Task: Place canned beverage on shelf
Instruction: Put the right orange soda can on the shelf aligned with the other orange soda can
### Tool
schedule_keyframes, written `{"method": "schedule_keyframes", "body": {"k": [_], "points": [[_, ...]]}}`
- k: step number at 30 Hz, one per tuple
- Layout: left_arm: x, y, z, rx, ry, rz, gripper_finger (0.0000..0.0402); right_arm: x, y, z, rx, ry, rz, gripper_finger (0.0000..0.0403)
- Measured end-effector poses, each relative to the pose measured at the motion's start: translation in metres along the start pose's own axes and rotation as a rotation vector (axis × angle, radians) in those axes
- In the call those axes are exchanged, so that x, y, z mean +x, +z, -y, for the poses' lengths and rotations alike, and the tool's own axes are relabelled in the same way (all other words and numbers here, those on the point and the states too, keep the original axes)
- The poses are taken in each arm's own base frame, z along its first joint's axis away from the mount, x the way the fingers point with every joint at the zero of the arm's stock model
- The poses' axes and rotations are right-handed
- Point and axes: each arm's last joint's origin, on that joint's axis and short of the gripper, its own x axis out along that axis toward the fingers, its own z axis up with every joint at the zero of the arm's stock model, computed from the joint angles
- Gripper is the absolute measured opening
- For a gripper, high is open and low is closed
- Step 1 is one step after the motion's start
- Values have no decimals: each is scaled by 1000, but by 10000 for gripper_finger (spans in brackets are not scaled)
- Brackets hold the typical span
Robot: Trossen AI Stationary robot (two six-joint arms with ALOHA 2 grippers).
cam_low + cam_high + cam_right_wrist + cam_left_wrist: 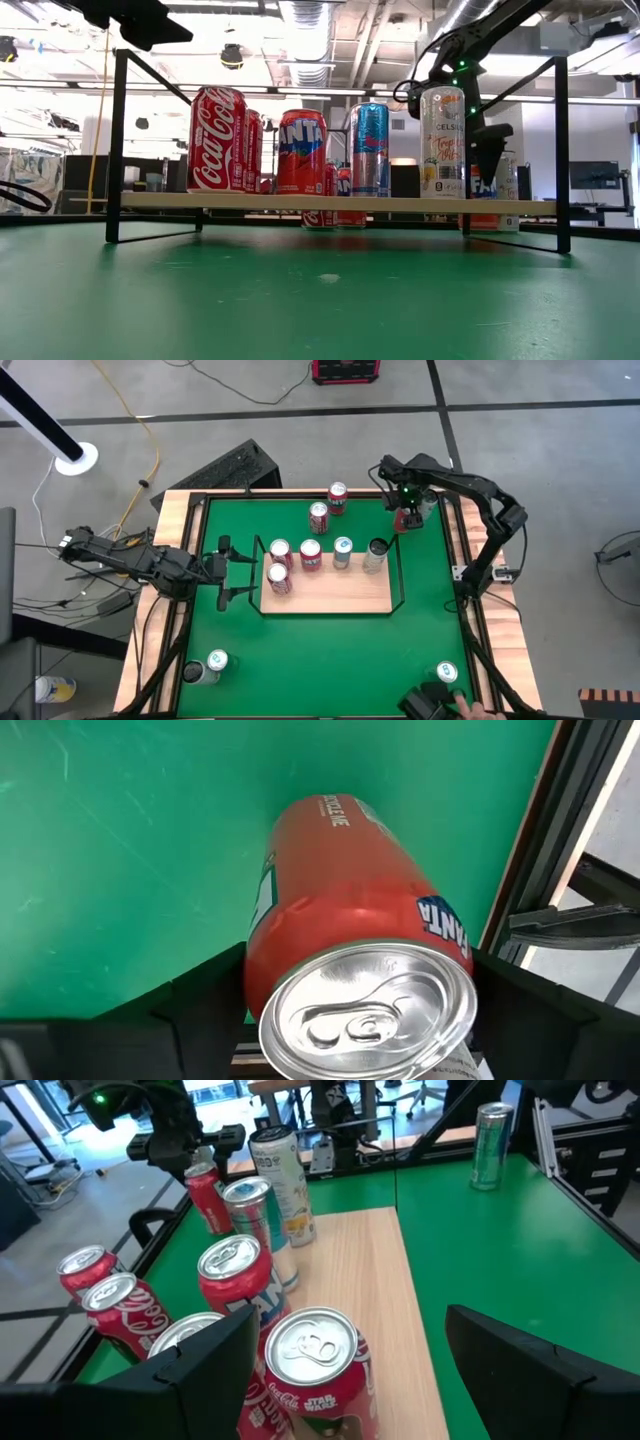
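This is a robotics lab or workshop. A green-topped table (330,650) with wooden edges stands on a grey concrete floor (560,450), where a yellow cable (150,455) trails at ten o'clock and a red case (346,370) sits at twelve. The low view shows exposed ceiling ducts (305,25), strip lighting and dark monitors (592,175) behind.

shelf (335,592): five cans | right claw (407,518) on red can (408,520) (table's far-right corner)
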Motion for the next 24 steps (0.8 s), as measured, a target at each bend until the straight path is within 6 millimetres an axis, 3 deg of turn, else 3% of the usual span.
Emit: {"method": "schedule_keyframes", "body": {"k": [6,12,17,24], "points": [[0,0,0,-19,-1,-3,306,-5,1,-4,-26,-10,4,329],[0,0,0,-19,-2,-3,306,-35,-7,-20,-53,-128,12,329],[0,0,0,-14,-2,-2,306,-82,-17,-37,-4,-289,65,329],[0,1,0,-5,0,8,306,-161,-20,-77,-5,-515,327,329]]}}
